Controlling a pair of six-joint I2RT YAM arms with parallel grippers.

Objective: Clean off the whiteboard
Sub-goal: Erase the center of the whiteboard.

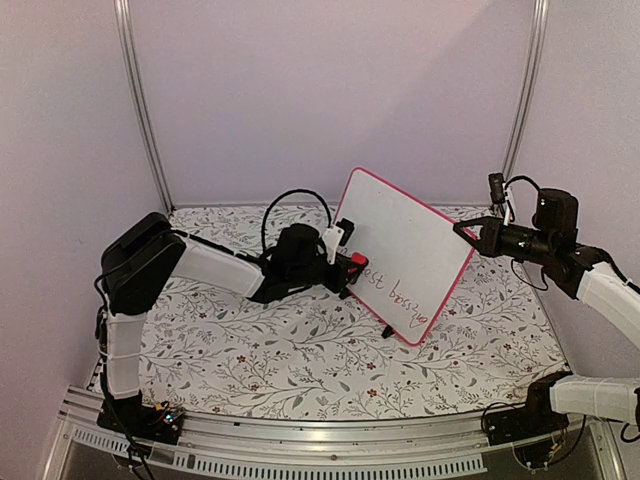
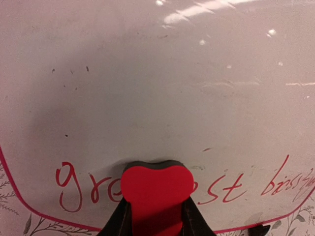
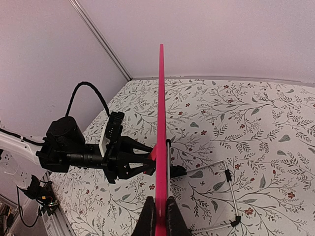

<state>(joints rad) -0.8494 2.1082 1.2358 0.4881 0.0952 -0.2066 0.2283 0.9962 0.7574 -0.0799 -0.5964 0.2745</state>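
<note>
The whiteboard (image 1: pixel 410 245) stands tilted on the table, white with a pink frame and red handwriting (image 1: pixel 398 295) along its lower edge. My left gripper (image 1: pixel 344 270) is shut on a red eraser (image 1: pixel 357 260), which presses against the board's face over the writing. In the left wrist view the eraser (image 2: pixel 156 187) covers the middle of a word (image 2: pixel 74 189) on the whiteboard (image 2: pixel 157 83). My right gripper (image 1: pixel 466 232) is shut on the board's right edge. Its wrist view has the board edge-on (image 3: pixel 161 113) between the fingers (image 3: pixel 173 219).
A wire stand (image 3: pixel 229 196) with black feet props the board from behind. A floral cloth (image 1: pixel 250 350) covers the table. Metal posts (image 1: pixel 140 110) and pale walls close in the back and sides. A black cable (image 1: pixel 290 200) loops above the left wrist.
</note>
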